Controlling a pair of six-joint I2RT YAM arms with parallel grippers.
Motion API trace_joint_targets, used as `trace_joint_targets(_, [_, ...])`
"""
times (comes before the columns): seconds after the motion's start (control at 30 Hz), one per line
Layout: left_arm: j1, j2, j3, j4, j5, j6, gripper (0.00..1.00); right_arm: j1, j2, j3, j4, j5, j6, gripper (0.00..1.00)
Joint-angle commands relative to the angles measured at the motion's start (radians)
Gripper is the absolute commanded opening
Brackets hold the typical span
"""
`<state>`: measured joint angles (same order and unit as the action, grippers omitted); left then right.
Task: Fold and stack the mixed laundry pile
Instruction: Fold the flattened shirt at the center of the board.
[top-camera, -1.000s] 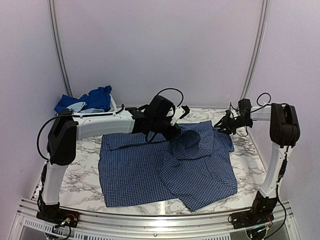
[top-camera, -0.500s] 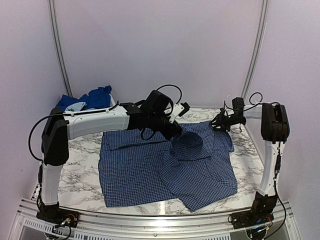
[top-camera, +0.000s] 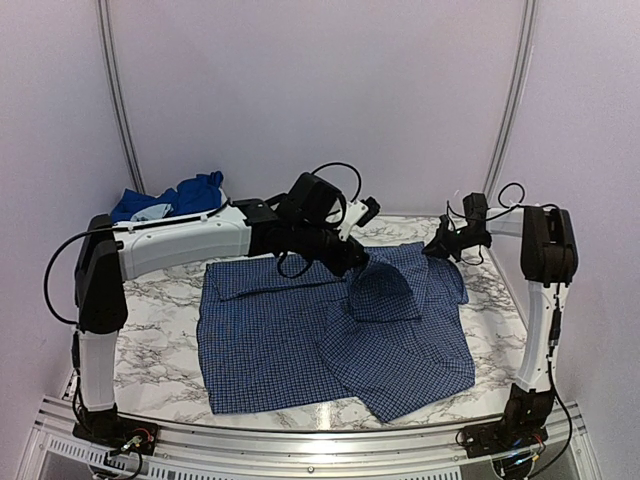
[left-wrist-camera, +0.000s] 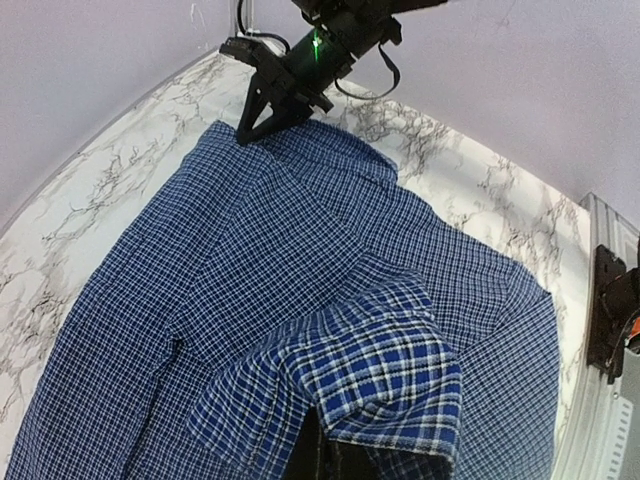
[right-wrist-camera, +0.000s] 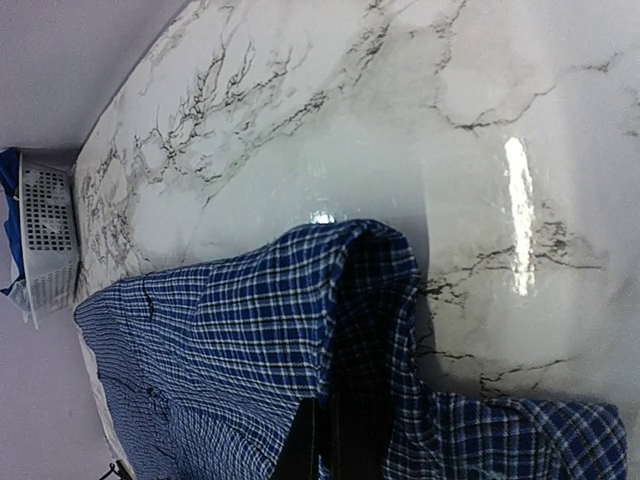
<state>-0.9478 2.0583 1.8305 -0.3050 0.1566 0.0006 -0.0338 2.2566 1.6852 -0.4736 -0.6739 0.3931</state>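
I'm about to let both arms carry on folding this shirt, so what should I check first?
1. Left gripper shut on the checked shirt: ok, a fold is lifted.
2. Right gripper shut on the shirt's far edge: ok.
3. Shirt lying flat: not ok, its right half is rumpled.
4. White basket apart from the shirt: ok.
5. Buttons fastened: cannot tell.

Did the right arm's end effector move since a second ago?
Yes. The right end effector slid a little to the left, away from the curved post in the back right corner, and reached the edge of the checked shirt.
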Motion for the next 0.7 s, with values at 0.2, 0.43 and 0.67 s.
trace_joint_targets(0.2, [0.056, -0.104, -0.055, -0.006, 0.076, -0.191, 0.00, -0.018, -0.043, -0.028, -0.019, 0.025, -0.031, 0.00])
trace_joint_targets(0.43, [0.163, -0.106, -0.141, 0.019, 0.077, -0.430, 0.00, -0.014, -0.061, 0.063, -0.132, 0.165, -0.108, 0.32])
trace_joint_targets(0.67, [0.263, -0.139, -0.288, 0.080, 0.028, -0.578, 0.00, 0.047, -0.205, -0.031, 0.024, 0.105, -0.128, 0.53])
